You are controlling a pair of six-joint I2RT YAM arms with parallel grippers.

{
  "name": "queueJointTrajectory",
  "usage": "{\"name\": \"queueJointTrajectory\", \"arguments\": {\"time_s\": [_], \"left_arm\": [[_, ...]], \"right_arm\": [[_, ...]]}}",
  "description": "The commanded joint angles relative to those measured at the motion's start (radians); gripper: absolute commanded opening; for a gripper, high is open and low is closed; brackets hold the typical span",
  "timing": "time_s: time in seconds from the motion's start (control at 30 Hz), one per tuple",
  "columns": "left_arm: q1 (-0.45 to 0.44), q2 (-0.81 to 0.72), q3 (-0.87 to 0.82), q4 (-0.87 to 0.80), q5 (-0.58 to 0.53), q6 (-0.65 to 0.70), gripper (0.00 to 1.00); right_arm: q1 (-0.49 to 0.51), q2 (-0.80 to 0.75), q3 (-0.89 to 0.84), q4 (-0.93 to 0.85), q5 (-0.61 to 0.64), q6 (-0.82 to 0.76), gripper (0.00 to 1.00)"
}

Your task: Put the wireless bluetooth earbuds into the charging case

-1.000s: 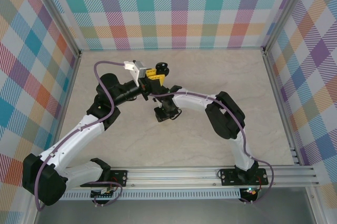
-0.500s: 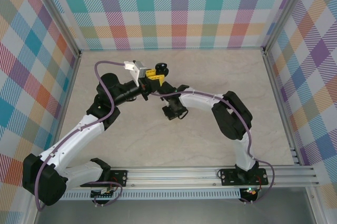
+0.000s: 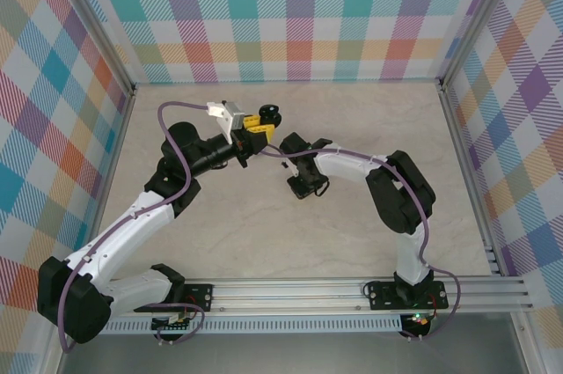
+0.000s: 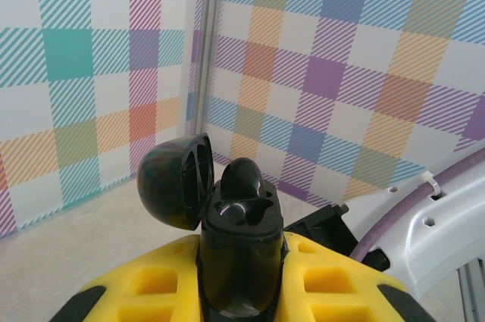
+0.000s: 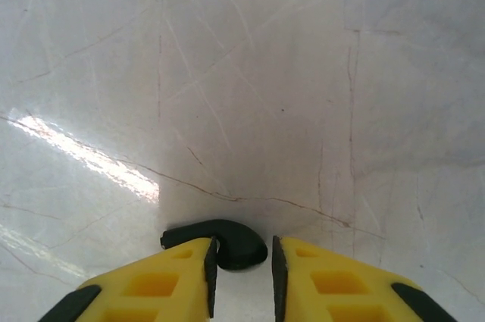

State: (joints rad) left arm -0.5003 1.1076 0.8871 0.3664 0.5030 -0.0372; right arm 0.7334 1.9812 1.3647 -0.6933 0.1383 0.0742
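Observation:
My left gripper is shut on a black charging case, held upright above the table's far middle. The case's lid hangs open to the left. One black earbud sits in a slot of the case. My right gripper is down at the tabletop, open, with a second black earbud lying between its fingers. That earbud touches the left finger, and a gap shows at the right finger.
The beige marbled tabletop is ringed by checked walls and aluminium rails. The two arms nearly meet near the table's middle, the right wrist just below and right of the held case.
The right gripper has slid to the right across the table, away from under the left gripper. The left arm and the case have stayed still.

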Motion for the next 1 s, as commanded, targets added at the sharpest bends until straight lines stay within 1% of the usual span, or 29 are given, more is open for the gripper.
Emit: {"name": "queueJointTrajectory", "arguments": {"time_s": [0.0,0.23,0.37,0.5,0.63,0.83,0.97], "left_arm": [[0.012,-0.023,0.015,0.023,-0.004,-0.005,0.06],[0.011,-0.020,0.011,0.027,-0.003,-0.004,0.06],[0.011,-0.018,0.014,0.033,0.002,-0.006,0.06],[0.011,-0.016,0.016,0.036,0.008,-0.007,0.06],[0.012,-0.020,0.016,0.041,0.015,-0.006,0.06],[0.011,-0.024,0.012,0.048,0.031,-0.006,0.06],[0.012,-0.025,0.011,0.046,0.034,-0.006,0.06]], "right_arm": [[-0.005,-0.012,-0.011,-0.054,-0.024,0.006,0.34],[-0.019,-0.090,-0.023,-0.050,-0.083,0.035,0.40],[-0.032,-0.142,-0.059,-0.036,-0.130,0.059,0.40],[-0.042,-0.179,-0.110,-0.019,-0.187,0.083,0.36],[-0.046,-0.193,-0.156,-0.006,-0.211,0.108,0.30],[-0.052,-0.174,-0.188,0.029,-0.213,0.162,0.23],[-0.052,-0.134,-0.168,0.032,-0.174,0.196,0.18]]}}
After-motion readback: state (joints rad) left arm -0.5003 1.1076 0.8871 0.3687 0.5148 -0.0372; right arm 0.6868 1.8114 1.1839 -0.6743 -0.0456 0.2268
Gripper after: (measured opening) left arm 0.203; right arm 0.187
